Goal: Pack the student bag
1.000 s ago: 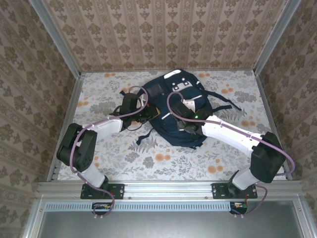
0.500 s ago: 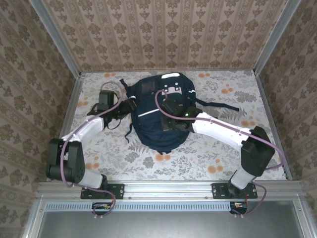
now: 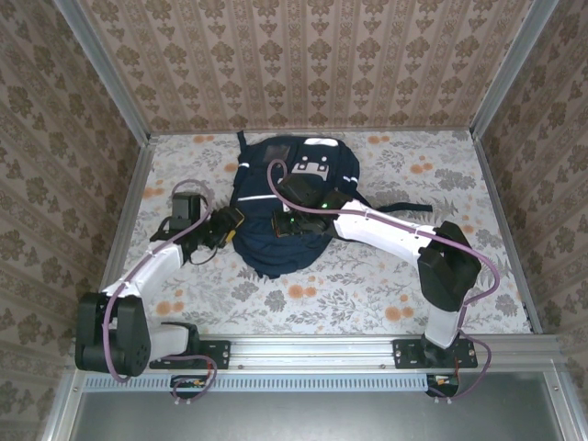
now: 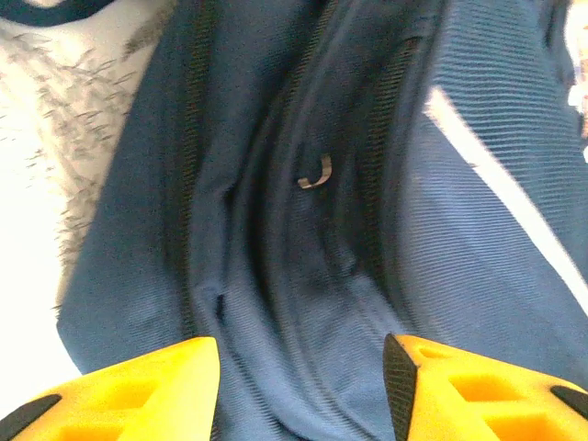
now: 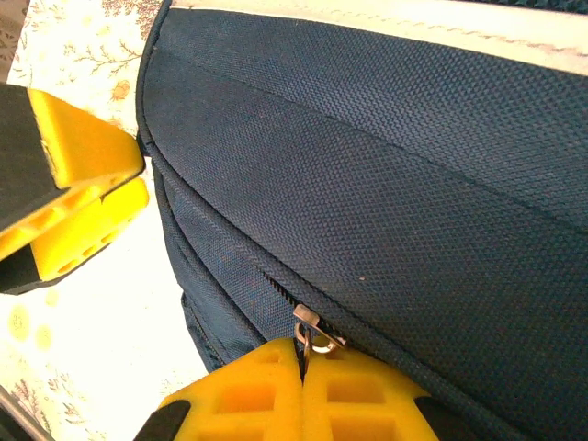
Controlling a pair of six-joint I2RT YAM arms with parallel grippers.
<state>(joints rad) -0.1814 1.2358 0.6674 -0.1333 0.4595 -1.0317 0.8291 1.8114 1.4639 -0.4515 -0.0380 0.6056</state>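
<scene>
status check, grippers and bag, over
Status: right gripper shut on small metal zipper pull. Left gripper open, facing side of large navy-blue fabric backpack. Nothing blocking either arm.

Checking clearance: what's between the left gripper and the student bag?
Nothing: left wrist view shows the open left gripper facing bare student bag fabric directly.

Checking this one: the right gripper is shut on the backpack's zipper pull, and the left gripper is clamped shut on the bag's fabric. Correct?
No. The left gripper is open: the left wrist view shows its jaws apart, with the student bag beyond them, unpinched. The right gripper is indeed shut on the zipper pull.
</scene>
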